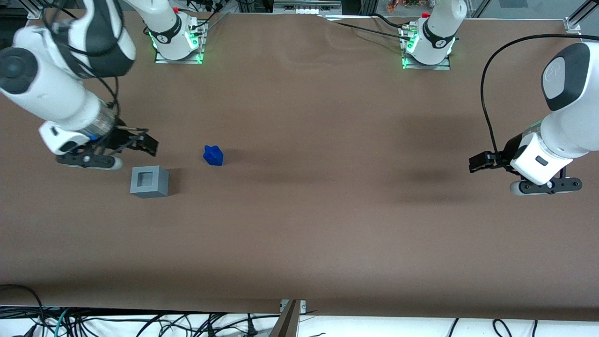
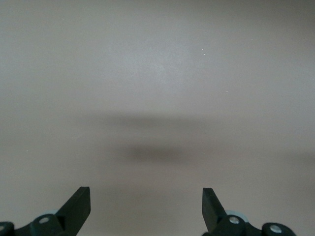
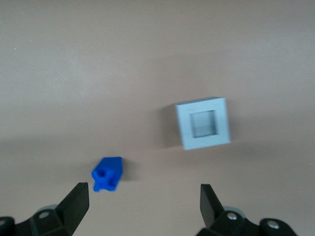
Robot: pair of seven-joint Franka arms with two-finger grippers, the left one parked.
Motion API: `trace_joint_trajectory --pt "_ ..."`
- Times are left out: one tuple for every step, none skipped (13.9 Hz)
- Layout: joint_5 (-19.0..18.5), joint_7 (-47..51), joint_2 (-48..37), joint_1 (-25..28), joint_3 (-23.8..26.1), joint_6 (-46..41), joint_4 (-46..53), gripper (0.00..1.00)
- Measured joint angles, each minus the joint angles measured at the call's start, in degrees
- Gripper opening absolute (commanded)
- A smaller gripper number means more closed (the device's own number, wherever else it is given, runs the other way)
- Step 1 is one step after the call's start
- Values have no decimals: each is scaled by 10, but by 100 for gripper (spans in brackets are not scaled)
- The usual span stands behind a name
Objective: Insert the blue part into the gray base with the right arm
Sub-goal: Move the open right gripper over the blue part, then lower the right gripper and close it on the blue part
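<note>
The blue part (image 1: 213, 155) lies on the brown table, a little farther from the front camera than the gray base (image 1: 149, 181) and apart from it. The gray base stands upright with its square recess empty. The right arm's gripper (image 1: 149, 142) hovers above the table, farther from the front camera than the base, at the working arm's end; it is open and empty. In the right wrist view the blue part (image 3: 107, 174) sits just ahead of one black finger (image 3: 78, 202), the gray base (image 3: 203, 123) is farther ahead, and the gripper (image 3: 143, 199) holds nothing.
The brown table cover (image 1: 327, 224) stretches toward the parked arm's end. Two arm bases (image 1: 177, 37) stand at the table's back edge. Cables hang below the front edge (image 1: 140, 323).
</note>
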Motion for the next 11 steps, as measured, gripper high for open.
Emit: trace_joint_trajectory --pt "0 20 10 8 6 30 -15 100" --pt "0 38 23 18 9 63 -30 100" --pt "0 60 37 29 11 99 -47 100" --pt "0 80 51 39 13 136 -66 100" --pt "1 93 64 45 15 169 -88 100" --pt "6 102 76 50 17 199 -111 100" --pt "14 105 84 54 18 226 -134 100" --pt "24 105 89 57 18 245 -153 100" --pt "31 105 91 59 18 255 -167 100" --pt "35 105 91 60 18 256 -176 100" --pt "37 105 91 61 18 256 -184 100"
